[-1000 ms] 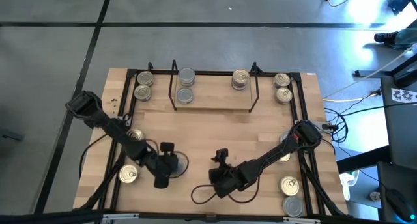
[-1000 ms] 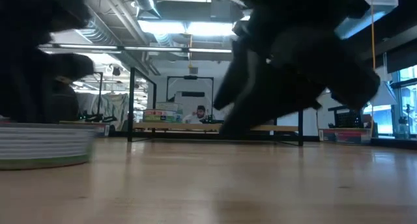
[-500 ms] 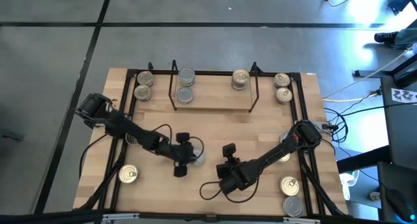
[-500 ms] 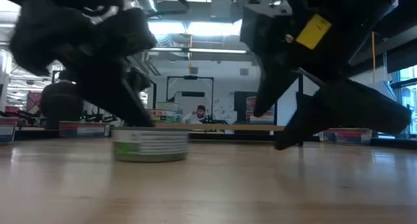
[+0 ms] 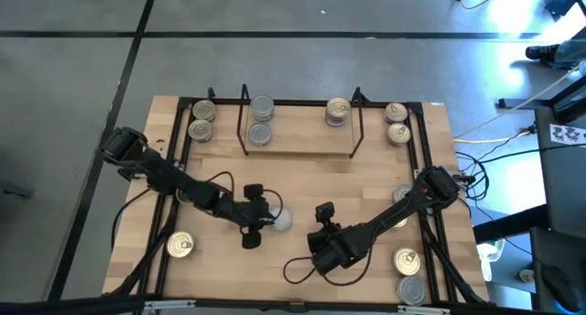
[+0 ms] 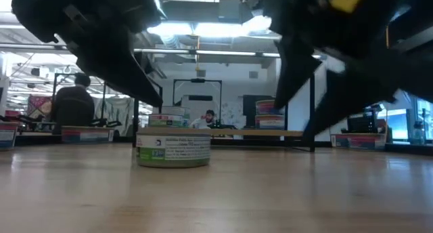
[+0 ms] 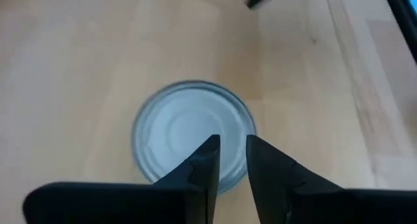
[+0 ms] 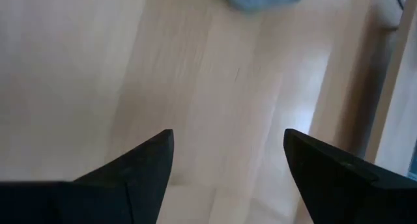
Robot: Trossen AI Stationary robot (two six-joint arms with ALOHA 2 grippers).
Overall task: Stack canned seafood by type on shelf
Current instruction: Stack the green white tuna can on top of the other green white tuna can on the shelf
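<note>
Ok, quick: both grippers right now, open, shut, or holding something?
Left gripper: jaws nearly shut, empty, just above the silver-topped tin on the table.
Right gripper: open, empty, above bare tabletop.

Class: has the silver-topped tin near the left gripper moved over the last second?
Yes. The tin slid rightward across the table, away from the left frame rail.
</note>
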